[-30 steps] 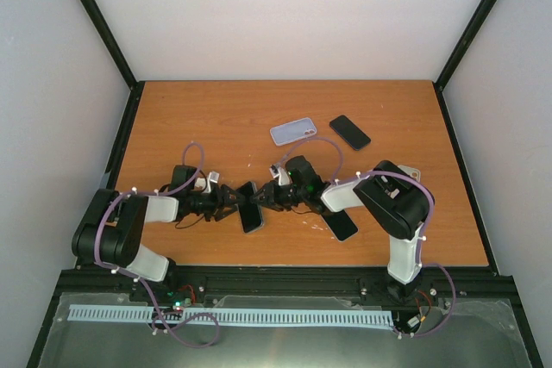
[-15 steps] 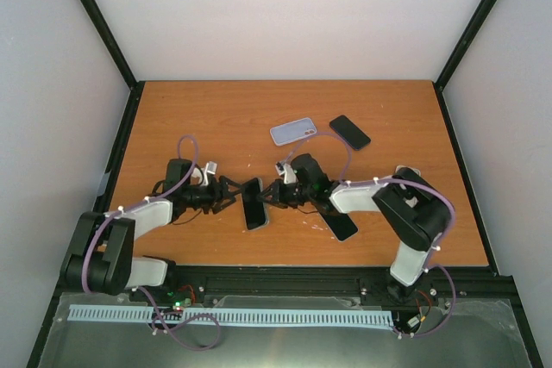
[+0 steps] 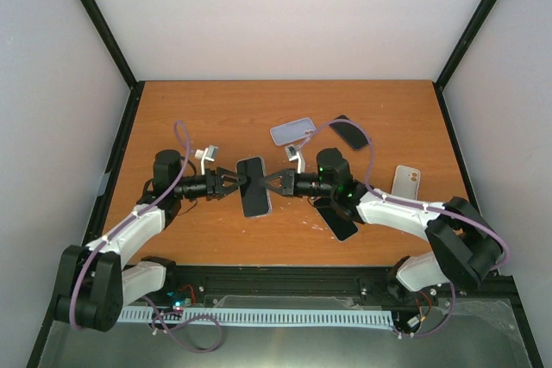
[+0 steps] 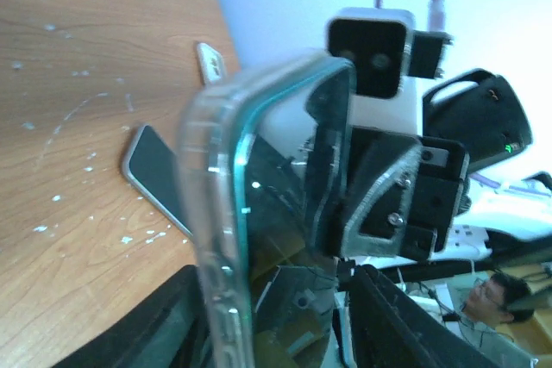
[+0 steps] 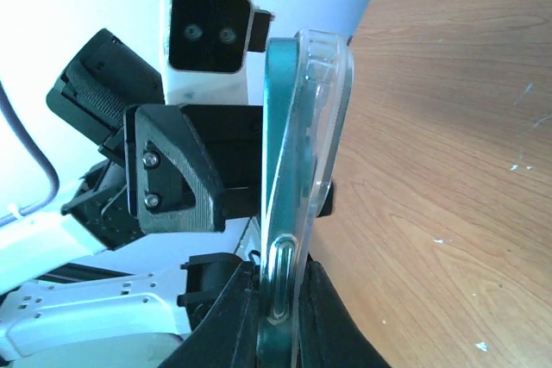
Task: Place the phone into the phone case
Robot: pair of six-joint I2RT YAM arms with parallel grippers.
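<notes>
Now the phone [image 3: 253, 187], teal-edged and sitting inside the clear case [image 5: 326, 109], lay screen up between the 2 claws, roughly midway between the desk's [image 3: 198, 118] near and far edges and a little left of its middle. 1 second before, it had been closer to the near edge and turned more askew; it had since been carried away from that edge and straightened. From the wrist views it seemed to be raised off the wood, though the gap was hard to judge.

The right claw [image 3: 269, 183] was pinched tight on the phone's right edge, phone and case squeezed between its fingers [image 5: 220, 316]. The left claw [image 3: 236, 184] stood about half spread over the left edge, its fingers [image 4: 164, 333] wider apart than the phone was thick, so it straddled rather than clamped.

Both arms had stretched out from their folded pose. The right elbow had dropped toward the near right corner, and that uncovered a pale phone [image 3: 406, 182] case near the right edge, mostly hidden earlier.

The rest had not moved: a lilac case [image 3: 292, 131] and a black phone [image 3: 349, 132] side by side toward the far edge, and a dark phone [image 3: 341, 223] under the right forearm, nearer the near edge.
</notes>
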